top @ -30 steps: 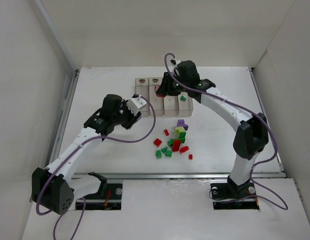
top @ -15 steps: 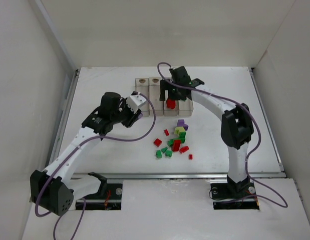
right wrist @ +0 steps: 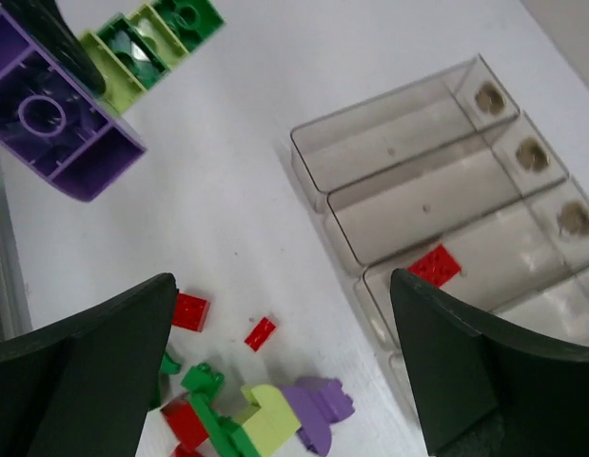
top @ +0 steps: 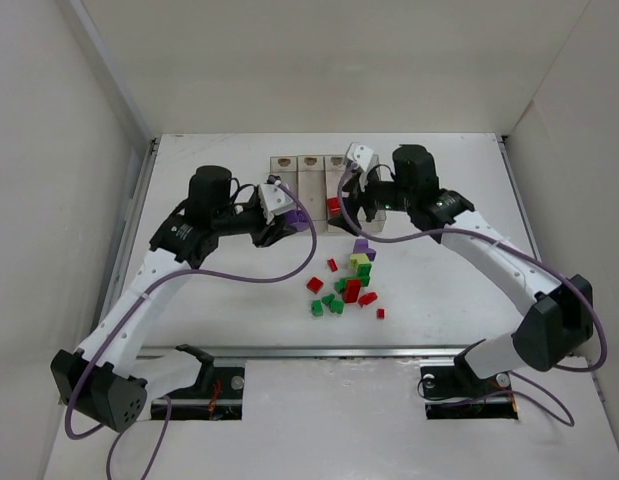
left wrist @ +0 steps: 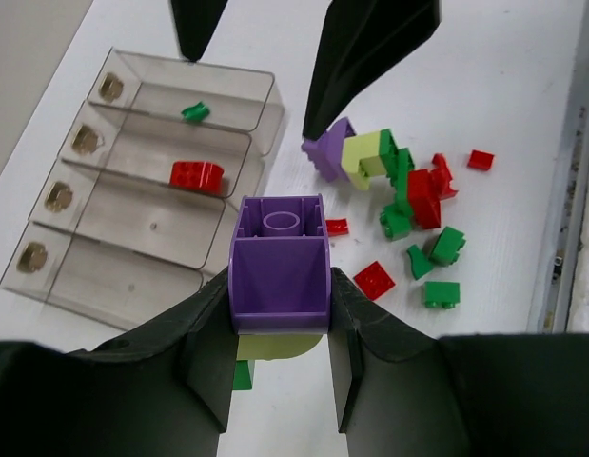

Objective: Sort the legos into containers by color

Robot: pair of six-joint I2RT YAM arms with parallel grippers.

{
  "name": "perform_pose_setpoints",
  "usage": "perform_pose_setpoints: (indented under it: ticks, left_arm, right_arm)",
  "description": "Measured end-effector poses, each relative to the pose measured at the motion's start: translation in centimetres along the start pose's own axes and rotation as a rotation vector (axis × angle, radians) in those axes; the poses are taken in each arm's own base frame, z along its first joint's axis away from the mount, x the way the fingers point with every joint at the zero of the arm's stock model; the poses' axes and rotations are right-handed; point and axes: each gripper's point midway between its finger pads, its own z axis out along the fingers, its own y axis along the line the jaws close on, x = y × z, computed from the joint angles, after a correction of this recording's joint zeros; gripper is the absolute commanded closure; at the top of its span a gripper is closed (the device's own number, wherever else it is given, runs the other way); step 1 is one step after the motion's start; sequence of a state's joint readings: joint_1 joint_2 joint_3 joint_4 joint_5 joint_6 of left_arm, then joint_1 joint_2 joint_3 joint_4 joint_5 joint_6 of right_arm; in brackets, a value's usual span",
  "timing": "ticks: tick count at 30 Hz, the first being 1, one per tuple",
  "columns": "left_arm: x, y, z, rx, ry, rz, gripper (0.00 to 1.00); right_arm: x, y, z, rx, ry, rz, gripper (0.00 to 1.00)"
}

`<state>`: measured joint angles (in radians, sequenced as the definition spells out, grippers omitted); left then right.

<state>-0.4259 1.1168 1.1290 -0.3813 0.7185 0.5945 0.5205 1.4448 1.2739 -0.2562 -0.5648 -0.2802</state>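
Observation:
My left gripper [top: 287, 222] is shut on a purple lego [left wrist: 280, 262] with a pale yellow-green piece under it, held just in front of the containers [top: 311, 185]. My right gripper [top: 355, 216] hangs open and empty over the near ends of the clear bins [right wrist: 408, 133]. One red brick [right wrist: 434, 265] lies in the third bin; a small green one [left wrist: 194, 111] lies in the end bin beside it. Loose legos [top: 351, 285] in red, green, purple and yellow-green lie in a pile [left wrist: 408, 181] on the white table.
White walls enclose the table on the left, back and right. A metal rail [top: 359, 351] runs along the near edge by the arm bases. Purple cables loop from both arms above the table.
The right gripper opened, left the red brick in a bin and drew back to the right. The left gripper carried its purple brick right, toward the bins.

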Motion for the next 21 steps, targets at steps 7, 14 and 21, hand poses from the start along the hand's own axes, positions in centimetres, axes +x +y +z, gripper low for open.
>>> perform_pose_setpoints:
  ticks: [7, 14, 21]
  left_arm:
    - [-1.6, -1.2, 0.0, 0.089, -0.057, 0.029, 1.0]
    - [-1.5, -1.4, 0.0, 0.103, -0.052, 0.047, 1.0]
    - [-1.4, -1.7, 0.5, 0.122, -0.048, 0.052, 1.0]
  right_arm:
    - [-0.9, 4.3, 2.3, -0.161, -0.042, -0.212, 0.06]
    - [-2.3, 6.0, 1.8, -0.228, -0.095, -0.293, 0.07]
    - [-4.9, 8.4, 0.7, -0.265, -0.163, -0.362, 0.16]
